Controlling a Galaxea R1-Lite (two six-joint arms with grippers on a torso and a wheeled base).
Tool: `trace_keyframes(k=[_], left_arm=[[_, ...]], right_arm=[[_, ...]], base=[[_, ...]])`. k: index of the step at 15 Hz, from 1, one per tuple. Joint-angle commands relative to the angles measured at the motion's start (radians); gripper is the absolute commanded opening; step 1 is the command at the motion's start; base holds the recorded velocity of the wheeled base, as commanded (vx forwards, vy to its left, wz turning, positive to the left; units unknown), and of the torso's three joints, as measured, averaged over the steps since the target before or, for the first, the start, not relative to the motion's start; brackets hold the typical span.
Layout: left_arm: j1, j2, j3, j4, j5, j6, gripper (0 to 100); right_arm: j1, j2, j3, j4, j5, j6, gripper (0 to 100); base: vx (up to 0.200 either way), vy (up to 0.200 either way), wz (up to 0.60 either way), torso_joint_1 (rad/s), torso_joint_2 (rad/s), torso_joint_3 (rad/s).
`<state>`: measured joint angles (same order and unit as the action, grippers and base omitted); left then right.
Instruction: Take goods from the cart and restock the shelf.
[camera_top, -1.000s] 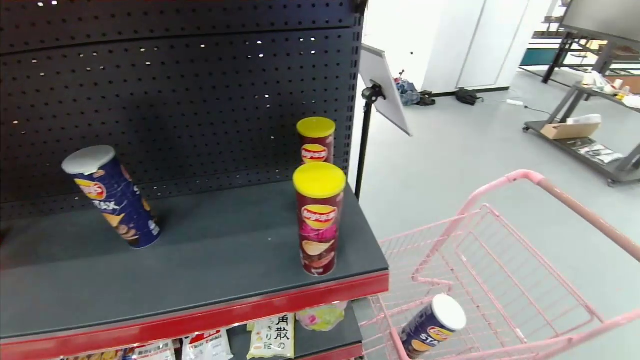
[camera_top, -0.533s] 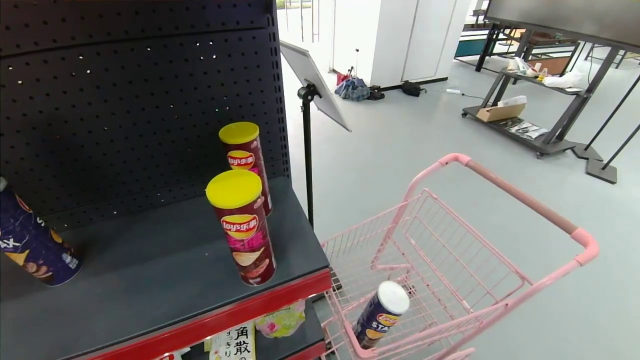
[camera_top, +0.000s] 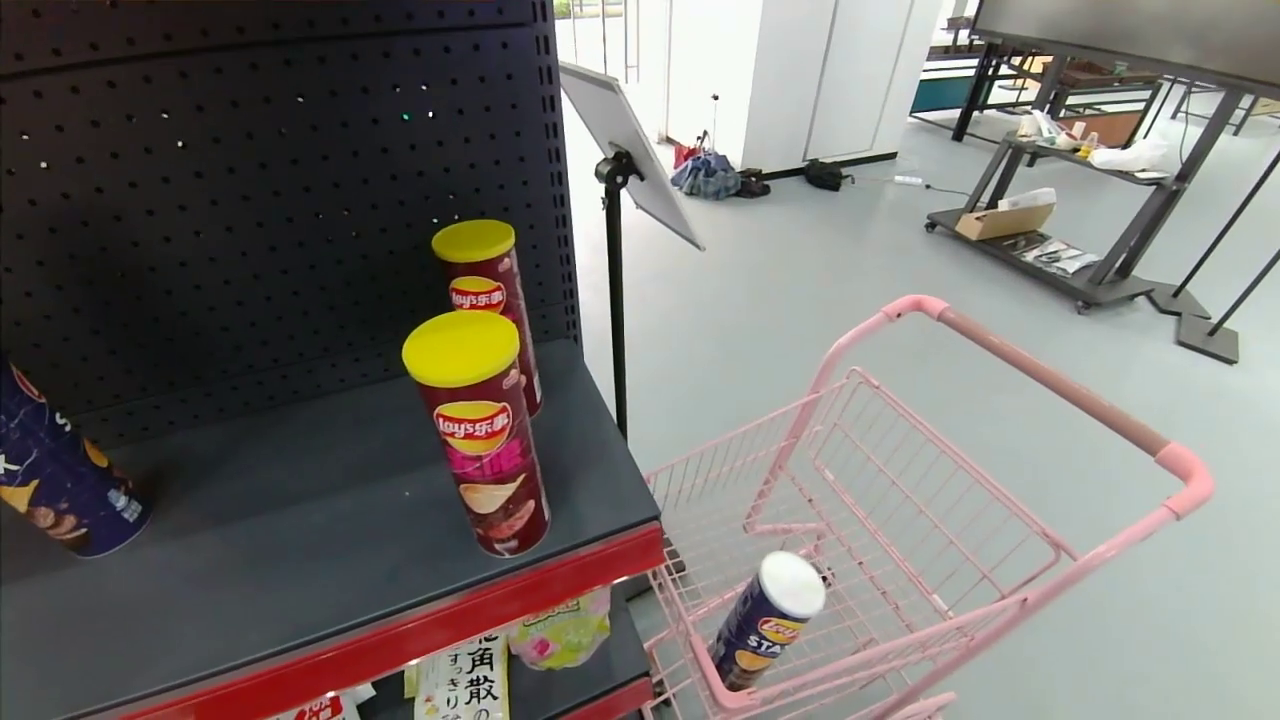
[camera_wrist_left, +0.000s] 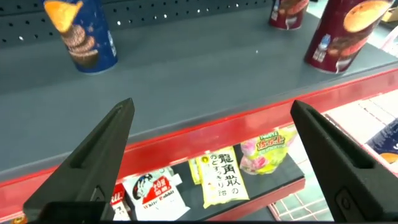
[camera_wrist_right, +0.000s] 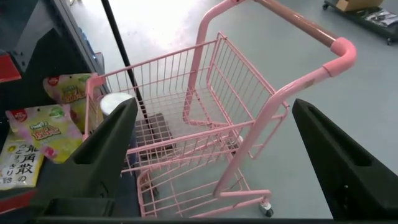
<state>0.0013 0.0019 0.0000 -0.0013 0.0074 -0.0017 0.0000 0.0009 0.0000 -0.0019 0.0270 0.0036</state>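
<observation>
Pink cart (camera_top: 1050, 385), 4 o'clock: one white-lidded blue can (camera_top: 768, 620), apparently leaning in a corner. Grey shelf (camera_top: 300, 540), 9 o'clock: front maroon can (camera_top: 478, 440), rear maroon can (camera_top: 487, 300), second blue can (camera_top: 55, 470). Grey floor (camera_top: 800, 300); sign stand (camera_top: 615, 300) at 12. Left gripper (camera_wrist_left: 211, 104) and right gripper (camera_wrist_right: 214, 101): fingers spread, empty.

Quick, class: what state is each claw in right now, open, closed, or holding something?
Left claw: open, holding nothing.
Right claw: open, holding nothing.
</observation>
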Motion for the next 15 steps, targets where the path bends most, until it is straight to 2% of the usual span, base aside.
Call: trace_keyframes(k=[1, 15], left_arm=[[-0.001, 0.000, 0.000, 0.000, 0.000, 0.000, 100], [0.000, 0.000, 0.000, 0.000, 0.000, 0.000, 100]], right_arm=[[0.000, 0.001, 0.000, -0.001, 0.001, -0.001, 100], [0.000, 0.001, 0.000, -0.001, 0.001, -0.002, 100]], base=[[0.000, 0.000, 0.00, -0.144, 0.34, 0.198], [0.000, 0.000, 0.00, -0.140, 0.36, 0.218]])
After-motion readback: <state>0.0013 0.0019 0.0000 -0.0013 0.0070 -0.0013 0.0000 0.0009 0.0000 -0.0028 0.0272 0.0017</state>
